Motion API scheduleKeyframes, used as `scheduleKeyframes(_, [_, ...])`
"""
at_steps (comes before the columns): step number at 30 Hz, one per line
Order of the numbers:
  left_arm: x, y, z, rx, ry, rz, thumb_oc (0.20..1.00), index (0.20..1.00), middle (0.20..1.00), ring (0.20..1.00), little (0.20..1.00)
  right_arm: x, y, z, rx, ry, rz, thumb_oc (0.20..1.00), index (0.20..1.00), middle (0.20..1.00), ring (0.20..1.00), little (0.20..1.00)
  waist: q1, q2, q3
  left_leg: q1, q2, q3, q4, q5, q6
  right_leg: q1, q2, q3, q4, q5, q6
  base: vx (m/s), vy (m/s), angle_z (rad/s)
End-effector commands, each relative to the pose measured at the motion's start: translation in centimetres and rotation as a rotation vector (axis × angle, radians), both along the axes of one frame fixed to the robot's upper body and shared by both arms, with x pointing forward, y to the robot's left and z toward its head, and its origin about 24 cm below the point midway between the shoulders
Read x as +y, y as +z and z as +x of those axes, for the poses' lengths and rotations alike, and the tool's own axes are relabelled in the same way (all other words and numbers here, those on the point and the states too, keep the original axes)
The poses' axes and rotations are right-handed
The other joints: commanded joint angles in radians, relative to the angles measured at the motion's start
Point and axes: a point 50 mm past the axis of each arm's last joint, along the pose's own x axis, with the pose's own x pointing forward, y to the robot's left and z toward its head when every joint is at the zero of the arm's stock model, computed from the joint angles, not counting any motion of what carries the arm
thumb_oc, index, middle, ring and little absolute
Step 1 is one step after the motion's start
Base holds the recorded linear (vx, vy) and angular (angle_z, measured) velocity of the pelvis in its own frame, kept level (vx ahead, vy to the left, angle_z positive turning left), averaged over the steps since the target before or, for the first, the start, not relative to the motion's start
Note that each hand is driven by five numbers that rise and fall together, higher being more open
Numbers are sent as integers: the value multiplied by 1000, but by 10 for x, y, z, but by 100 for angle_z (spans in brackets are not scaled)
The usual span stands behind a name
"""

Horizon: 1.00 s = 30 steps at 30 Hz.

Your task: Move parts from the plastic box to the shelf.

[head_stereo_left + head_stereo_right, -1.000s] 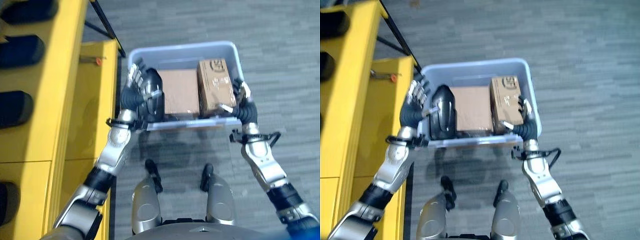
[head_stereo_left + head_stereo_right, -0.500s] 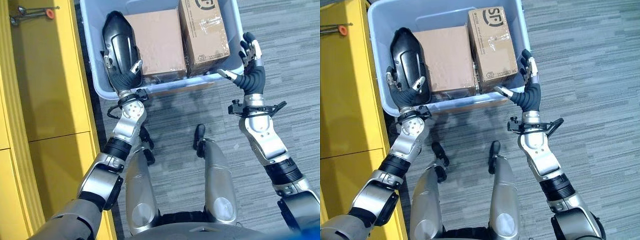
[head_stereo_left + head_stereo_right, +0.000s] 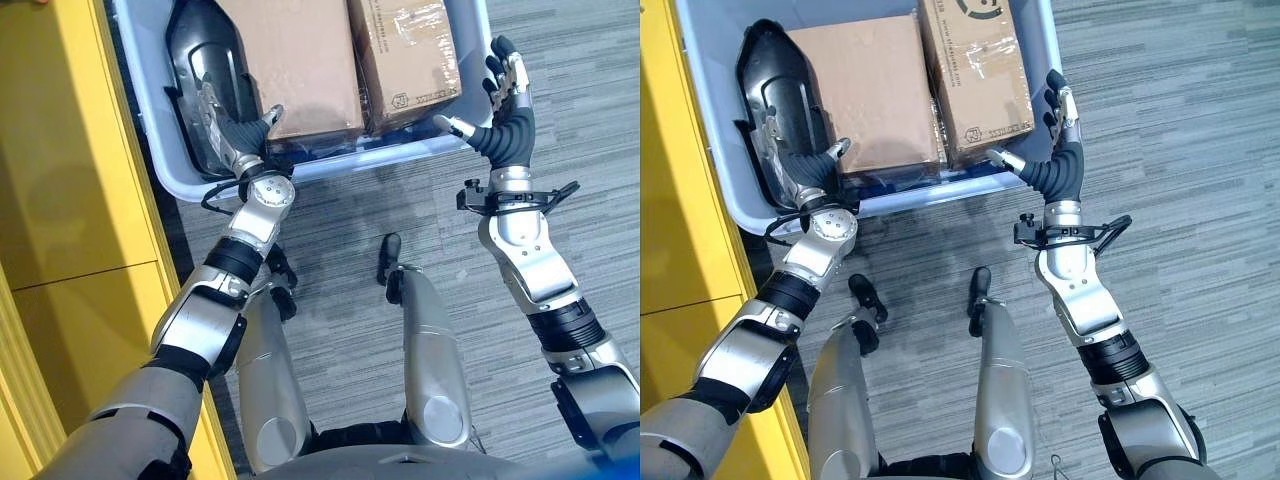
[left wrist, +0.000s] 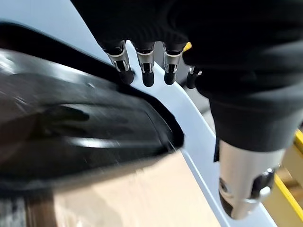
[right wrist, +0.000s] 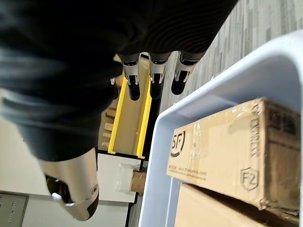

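The robot is leaning further over the plastic box (image 3: 160, 170) than half a second ago, so the whole scene is sliding up and out of the head views; this is the camera tipping, not the box moving. Relative to the box, the left hand (image 3: 232, 130) is moving down into the left end, close to the black moulded part (image 3: 200, 70), its fingers (image 4: 147, 75) extended and relaxed along the part and the box wall, thumb apart, nothing gripped. The right hand (image 3: 1058, 140) is holding its place just outside the box's right near corner, fingers (image 5: 154, 80) straight and spread, thumb reaching toward the rim, holding nothing.

The parts are all sitting in the box: the black part at the left, a plain cardboard box (image 3: 865, 90) in the middle, a taped cardboard box (image 3: 975, 70) at the right. The yellow shelf (image 3: 80, 200) is standing beside the box on the robot's left.

Judging from this, nothing is being lifted yet; the robot seems to be settling into reach, probably to take the black part first
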Motion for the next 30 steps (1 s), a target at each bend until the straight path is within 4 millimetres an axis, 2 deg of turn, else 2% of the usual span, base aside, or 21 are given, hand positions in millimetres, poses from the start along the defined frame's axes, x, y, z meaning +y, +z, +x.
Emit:
scheduleKeyframes(1, [4, 14, 2, -24, 5, 106, 1000, 1000, 1000, 1000, 1000, -6, 15, -9, -75, 14, 30, 1000, 1000, 1000, 1000, 1000, 9, -31, -44, 9, -13, -18, 63, -104, -59, 4, 39, 50, -34, 23, 77, 58, 59, -5])
scheduleKeyframes(4, [2, 17, 4, -17, -20, 90, 1000, 1000, 1000, 1000, 1000, -6, 13, -8, -68, 16, 22, 1000, 1000, 1000, 1000, 1000, 0, -31, -44, 1, -10, -12, 77, -112, -56, -8, 41, 54, -23, 21, 75, 45, 23, -9])
scheduleKeyframes(5, [-1, 16, 5, -37, -76, -10, 1000, 1000, 1000, 1000, 1000, -6, 13, -9, -67, 26, 28, 1000, 1000, 1000, 1000, 1000, -5, -32, -44, -5, -7, -9, 85, -117, -54, -16, 42, 57, -14, 19, 74, 39, -8, -8])
scheduleKeyframes(9, [-6, 14, 6, -36, -110, -158, 1000, 1000, 1000, 1000, 1000, -5, 14, -9, -91, 7, 57, 1000, 1000, 1000, 1000, 1000, -13, -39, -44, -19, -3, 0, 109, -132, -49, -28, 45, 56, -8, 18, 75, 29, -29, -6])
scheduleKeyframes(13, [-7, 8, 8, -26, -78, -320, 1000, 1000, 1000, 1000, 1000, -9, 15, -6, -86, -43, 69, 1000, 1000, 1000, 1000, 1000, -25, -53, -44, -35, -2, 2, 132, -146, -47, -41, 50, 56, -15, 26, 78, 6, -15, -1])
scheduleKeyframes(18, [0, 11, 9, -43, -7, -405, 1000, 1000, 1000, 1000, 1000, -19, 12, -5, -75, -92, 79, 1000, 1000, 1000, 1000, 1000, -40, -71, -44, -62, 7, 4, 167, -167, -40, -63, 53, 60, -9, 33, 84, 14, -46, -6])
scheduleKeyframes(20, [2, 19, 11, -41, 2, -221, 1000, 1000, 1000, 1000, 1000, -23, 9, -4, -56, -78, 125, 1000, 1000, 1000, 1000, 1000, -45, -78, -44, -74, 11, 6, 181, -176, -36, -71, 56, 61, -7, 38, 87, -4, -63, 2])
scheduleKeyframes(24, [-3, 29, 12, -70, -43, -172, 1000, 1000, 1000, 1000, 1000, -37, 13, -8, -89, -144, 170, 1000, 1000, 1000, 1000, 1000, -55, -89, -44, -89, 13, 8, 197, -188, -26, -90, 57, 60, 8, 43, 89, 2, -9, 0])
scheduleKeyframes(28, [-19, 40, 13, -112, -197, -68, 1000, 1000, 1000, 1000, 1000, -45, 10, -10, -87, -173, 184, 1000, 1000, 1000, 1000, 1000, -74, -100, -44, -106, 21, 18, 218, -205, -9, -116, 66, 69, 31, 46, 90, -16, 10, -8])
scheduleKeyframes(30, [-41, 52, 12, -146, -327, 38, 1000, 1000, 1000, 1000, 1000, -48, 5, -12, -59, -142, 180, 1000, 1000, 1000, 1000, 1000, -93, -104, -44, -95, 28, 41, 208, -204, -3, -115, 73, 71, 27, 50, 90, -36, 42, -23])
